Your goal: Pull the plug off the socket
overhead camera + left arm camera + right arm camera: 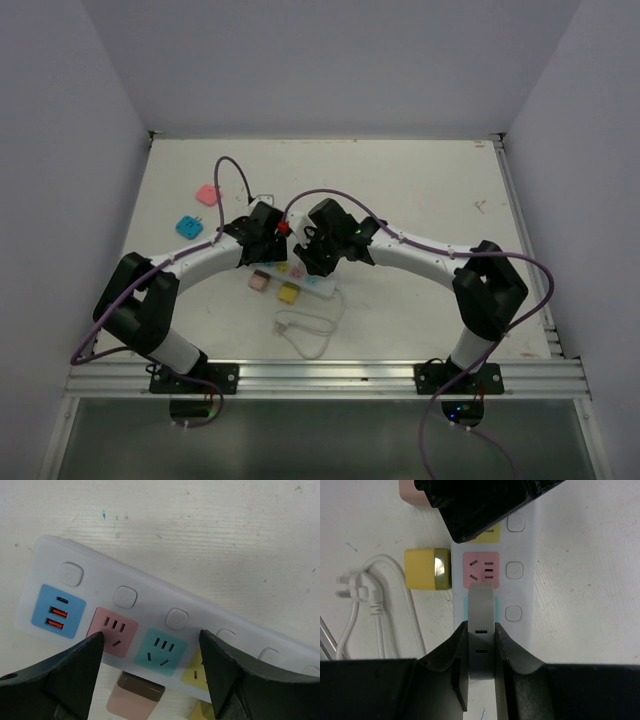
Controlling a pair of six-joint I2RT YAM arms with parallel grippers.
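The socket is a long white power strip (150, 587) with pastel outlet faces, and it lies under both grippers (300, 278). In the right wrist view my right gripper (481, 627) is shut on a grey plug (481, 600) that stands over the strip's teal face. I cannot tell whether the plug is still seated. My left gripper (152, 645) is open just above the strip. Its fingertips (95, 645) straddle the empty pink (112, 631) and teal (161, 651) outlets. From above, the left gripper (258, 245) and right gripper (318, 258) sit close together.
A pink-and-brown plug (135, 700) and a yellow plug (426, 569) lie beside the strip's near edge. The strip's white cord (310, 325) loops toward the arm bases. A pink plug (207, 194) and a blue plug (187, 228) lie at the left.
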